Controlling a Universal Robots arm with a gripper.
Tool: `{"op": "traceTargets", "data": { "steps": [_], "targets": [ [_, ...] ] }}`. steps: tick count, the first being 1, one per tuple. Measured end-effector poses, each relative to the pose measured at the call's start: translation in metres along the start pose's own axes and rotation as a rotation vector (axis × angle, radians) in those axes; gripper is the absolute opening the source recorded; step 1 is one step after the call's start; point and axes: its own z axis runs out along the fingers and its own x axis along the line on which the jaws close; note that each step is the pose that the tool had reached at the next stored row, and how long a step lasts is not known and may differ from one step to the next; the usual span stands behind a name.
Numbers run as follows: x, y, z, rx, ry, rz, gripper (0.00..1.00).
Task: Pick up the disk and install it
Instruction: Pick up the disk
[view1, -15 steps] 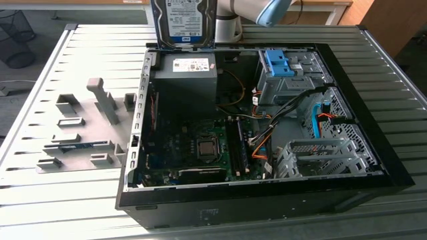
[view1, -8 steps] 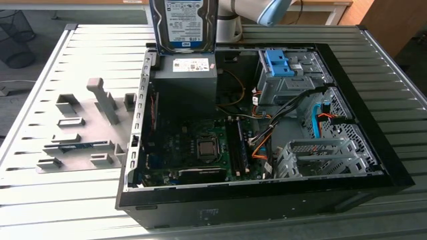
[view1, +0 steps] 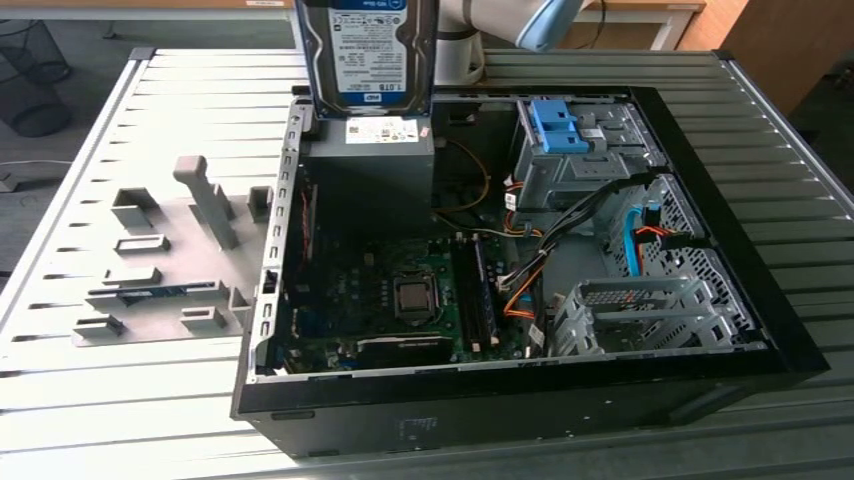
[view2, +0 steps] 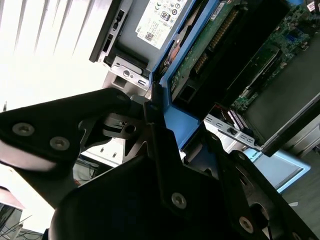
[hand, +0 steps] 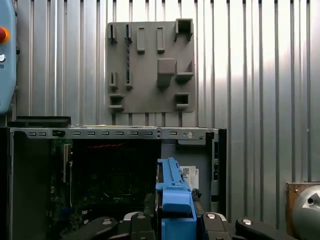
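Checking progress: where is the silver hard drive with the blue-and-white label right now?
In the exterior view the silver, blue-and-white-labelled hard drive hangs upright at the top, over the dark grey power-supply box inside the open black computer case.

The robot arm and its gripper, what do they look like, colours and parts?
The pale silver-grey tubular arm carries a light blue rounded joint cap. The matte black gripper is built from flat, angular linkage plates with rounded ends, fastened by round silver screw heads; both wrist views show the same black plates and screws.
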Motion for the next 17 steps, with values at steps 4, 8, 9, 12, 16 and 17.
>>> {"op": "traceTargets", "data": {
  "steps": [4, 8, 9, 12, 16, 17],
  "targets": [
    [0.0072, -0.0002, 0.0, 0.0, 0.0012, 0.003, 0.36],
    [0.0106, -0.003, 0.0, 0.0, 0.0016, 0.003, 0.36],
    [0.0106, -0.0062, -0.0001, -0.0001, 0.0017, 0.003, 0.36],
    [0.0105, -0.0199, -0.0001, 0.0, 0.0015, 0.003, 0.36],
    [0.0111, -0.0339, -0.0004, 0.0, 0.0016, 0.003, 0.36],
    [0.0118, -0.035, -0.0004, 0.0001, 0.0015, 0.004, 0.36]
  ]
}}
